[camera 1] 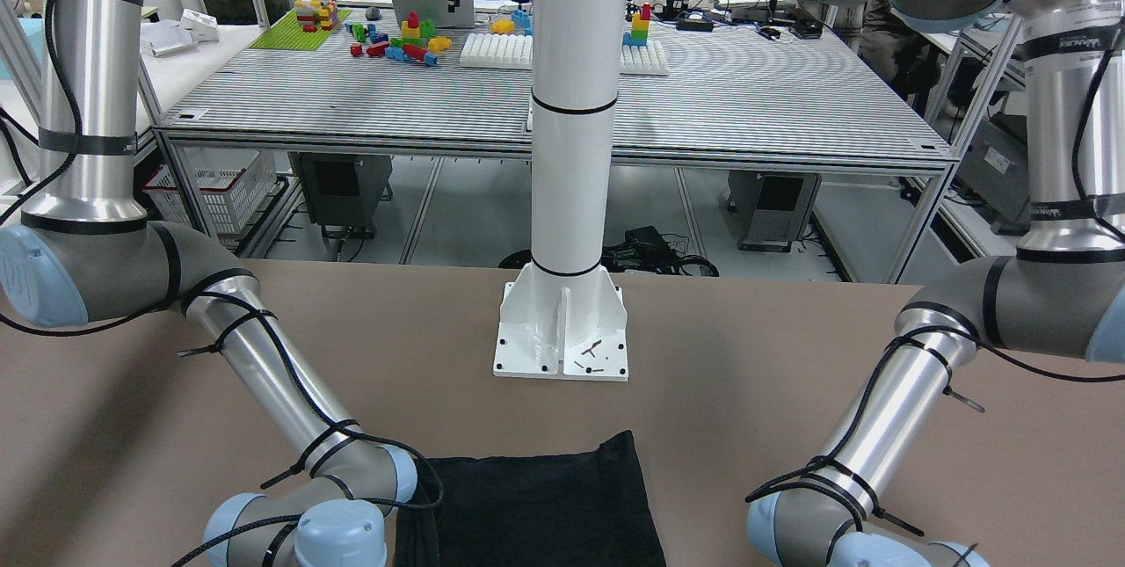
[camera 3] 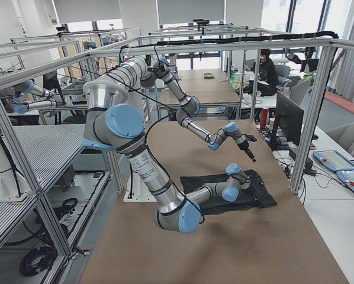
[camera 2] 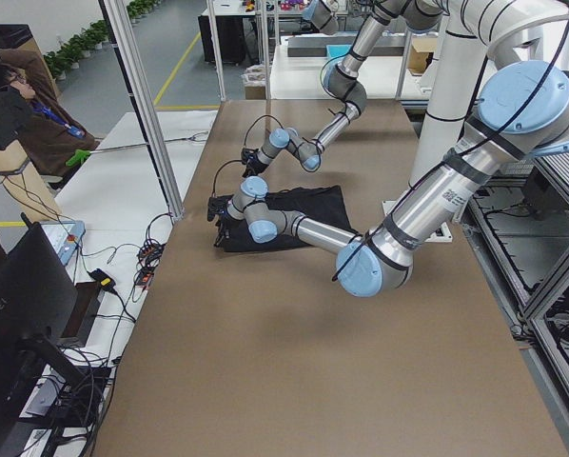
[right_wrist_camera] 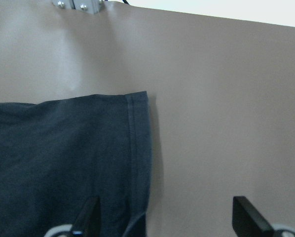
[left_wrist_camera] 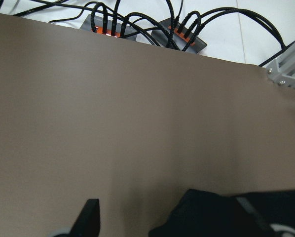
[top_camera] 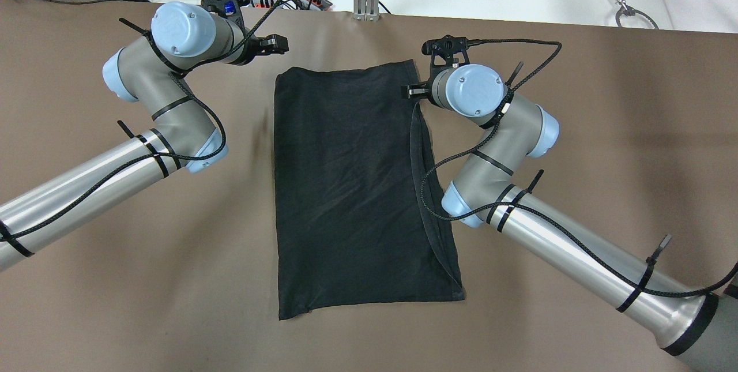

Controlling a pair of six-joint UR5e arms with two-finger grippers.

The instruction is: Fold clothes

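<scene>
Right pincer (right_wrist_camera: 168,210) is spread wide at the cloth's (top_camera: 351,187) far right corner, one finger over the hemmed edge, the other over bare tabletop (top_camera: 115,280). Left pincer (top_camera: 275,44) is released too, just beyond the far left corner, gripping nothing. The black cloth lies flat mid-tabletop between the two arms, its right side doubled over in a loose fold.

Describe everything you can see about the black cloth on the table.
The black cloth is plain soft fabric, no print, a long rectangle lying flat and lightly wrinkled on the brown table. A stitched hem edges its right side, where two layers show. The open right gripper hangs over its far right corner; contact is unclear.
</scene>
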